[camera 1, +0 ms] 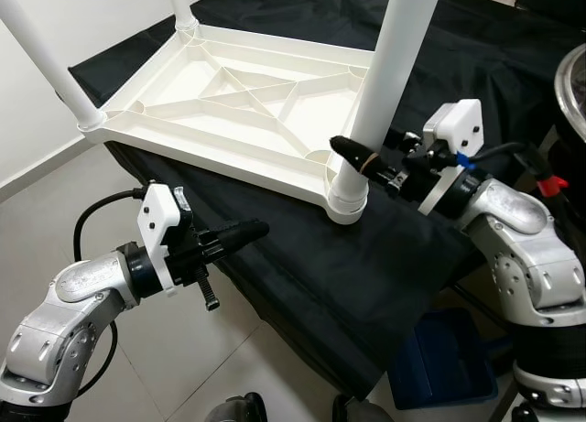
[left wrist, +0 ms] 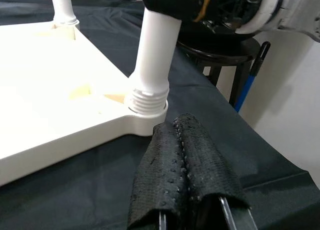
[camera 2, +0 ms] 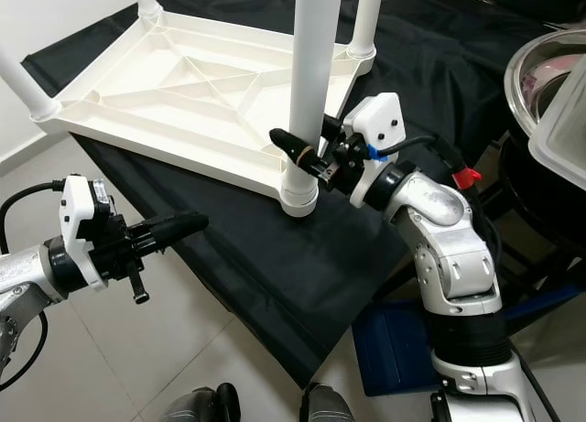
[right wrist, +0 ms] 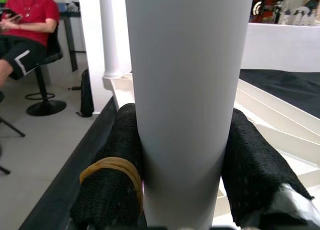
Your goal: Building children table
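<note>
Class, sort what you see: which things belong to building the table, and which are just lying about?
Job: upturned white tabletop; table leg gripped by the right hand; left hand, shut, hovering nearby.
Lying about: black cloth; blue bin; metal bowl.

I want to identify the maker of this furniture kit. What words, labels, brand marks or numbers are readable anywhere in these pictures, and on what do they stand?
None can be read.
The upturned white table top and the leg held by the right pincer: plain, no mark.
The left pincer, the black cloth: no print.
The shelf items far behind in the right wrist view: too small and blurred to read.
</note>
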### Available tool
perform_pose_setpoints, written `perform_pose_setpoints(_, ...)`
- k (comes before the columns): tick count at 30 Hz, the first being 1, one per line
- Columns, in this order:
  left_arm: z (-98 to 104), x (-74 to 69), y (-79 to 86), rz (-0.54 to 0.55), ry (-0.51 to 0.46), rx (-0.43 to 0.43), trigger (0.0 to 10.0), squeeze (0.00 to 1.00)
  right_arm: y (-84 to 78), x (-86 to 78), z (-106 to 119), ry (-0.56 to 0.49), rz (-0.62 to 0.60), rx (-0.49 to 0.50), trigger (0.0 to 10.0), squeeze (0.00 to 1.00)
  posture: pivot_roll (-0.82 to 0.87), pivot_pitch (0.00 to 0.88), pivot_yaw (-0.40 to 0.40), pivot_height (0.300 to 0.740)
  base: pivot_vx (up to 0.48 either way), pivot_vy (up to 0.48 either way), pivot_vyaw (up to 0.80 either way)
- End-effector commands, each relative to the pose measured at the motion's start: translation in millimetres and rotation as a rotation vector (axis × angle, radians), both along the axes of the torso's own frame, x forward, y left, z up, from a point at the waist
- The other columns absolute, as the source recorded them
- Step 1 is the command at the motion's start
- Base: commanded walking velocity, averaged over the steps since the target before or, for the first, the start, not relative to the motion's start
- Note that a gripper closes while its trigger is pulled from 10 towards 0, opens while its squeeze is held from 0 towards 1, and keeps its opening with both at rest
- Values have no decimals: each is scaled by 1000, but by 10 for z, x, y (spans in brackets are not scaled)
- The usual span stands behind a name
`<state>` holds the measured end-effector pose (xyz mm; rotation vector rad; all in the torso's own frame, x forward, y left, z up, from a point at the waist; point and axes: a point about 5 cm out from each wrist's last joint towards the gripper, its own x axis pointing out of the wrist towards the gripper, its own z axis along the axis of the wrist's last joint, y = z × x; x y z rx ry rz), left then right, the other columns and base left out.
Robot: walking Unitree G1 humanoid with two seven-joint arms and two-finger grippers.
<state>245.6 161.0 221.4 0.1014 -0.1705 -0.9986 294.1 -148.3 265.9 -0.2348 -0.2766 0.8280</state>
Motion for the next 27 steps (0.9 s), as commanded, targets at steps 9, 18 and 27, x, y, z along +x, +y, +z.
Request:
perform_pose_setpoints(9, -4, 1, -12, -1, -2, -4, 10000, 0, 187, -152, -340, 212, 149, -106, 10000, 0, -20, 253, 29, 740, 0, 0, 0)
perform_pose_setpoints(18, -13, 12, -45, -12, -4, -7, 10000, 0, 127, 97, -367, 199, -119, -158, 10000, 0, -27, 246, 17, 740, 0, 0, 0)
perform_pose_setpoints(27, -86, 36, -118, -16, -11, 27, 10000, 0, 197, 116, -425, 220, -286, -173, 10000, 0, -39, 242, 19, 740, 0, 0, 0)
